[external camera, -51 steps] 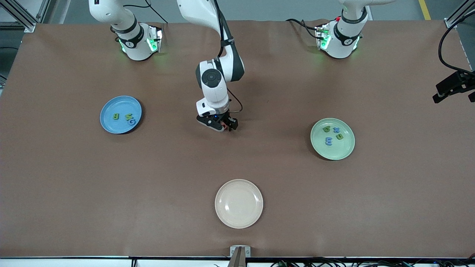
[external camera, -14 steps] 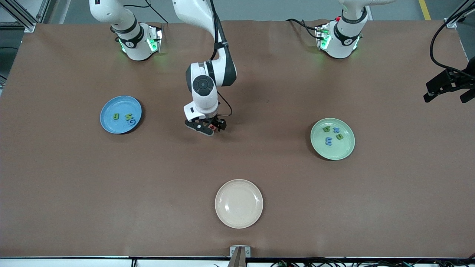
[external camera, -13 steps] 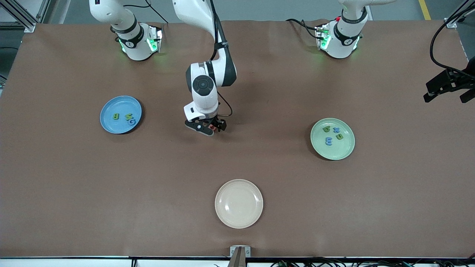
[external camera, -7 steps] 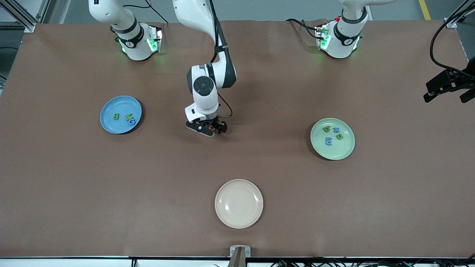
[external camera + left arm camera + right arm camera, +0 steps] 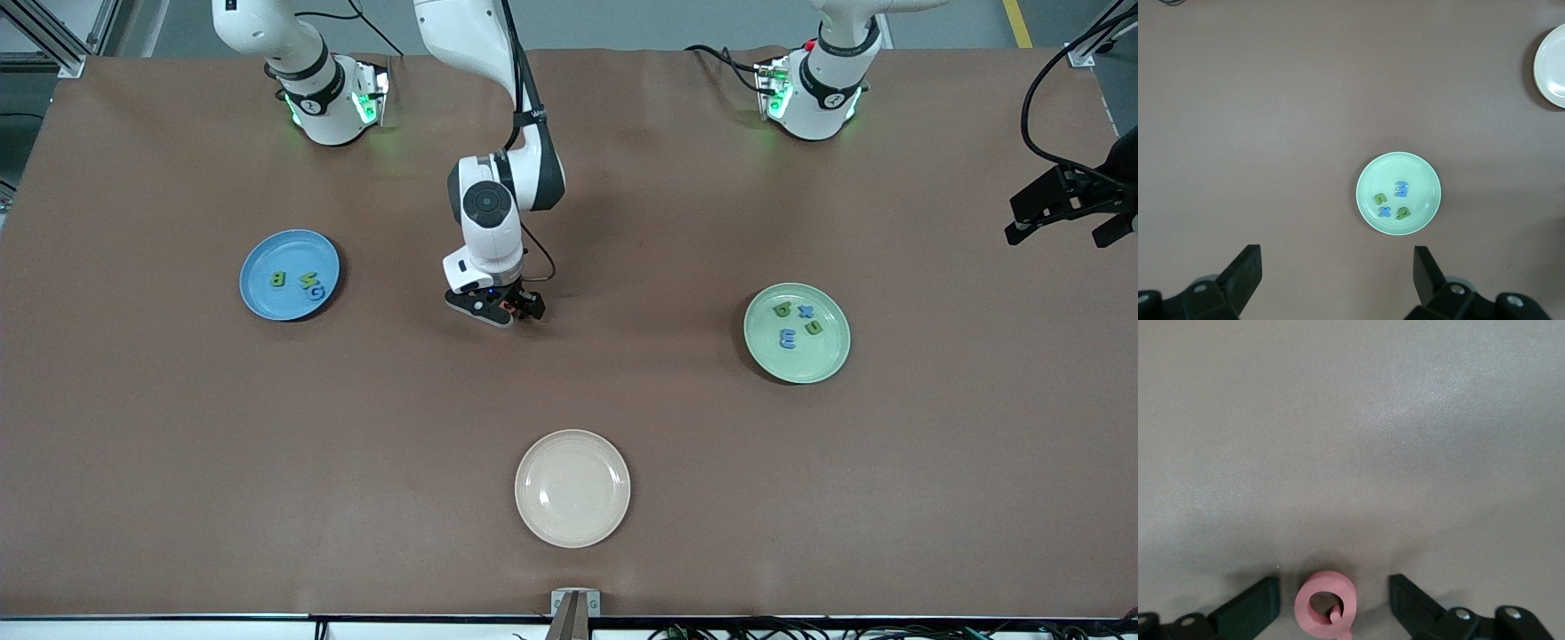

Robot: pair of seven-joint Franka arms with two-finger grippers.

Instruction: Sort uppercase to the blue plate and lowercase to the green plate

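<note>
Since a few seconds back my right arm has slid a bit toward its own end of the table, and the right gripper (image 5: pixel 508 310) is low over the brown table mat (image 5: pixel 356 427), roughly midway between the two coloured plates. Its fingers are spread either side of the small pink-red foam capital Q (image 5: pixel 1327 606), which lies flat on the mat; in the right wrist view there's a clear gap on both sides, so nothing's pinched. Over at the right arm's end, the round sky-blue plate (image 5: pixel 258 298) has the green foam B (image 5: pixel 278 279), the green foam N (image 5: pixel 308 281) and the blue foam G (image 5: pixel 316 292) in it, the last two touching or nearly so. At the left arm's end, the round pale mint-green plate (image 5: pixel 822 360) holds the green g-shaped letter (image 5: pixel 782 309), the little blue cross-shaped letter (image 5: pixel 805 311), the green u (image 5: pixel 813 327) and the blue E-like m (image 5: pixel 788 338), all close together. The cream-white round plate (image 5: pixel 573 488) sits nearest the front camera, nothing in it. My left arm is waiting, with the left gripper (image 5: pixel 1338 283) up high over the table at its own end, fingers wide apart, its wrist camera looking down at the green plate.
</note>
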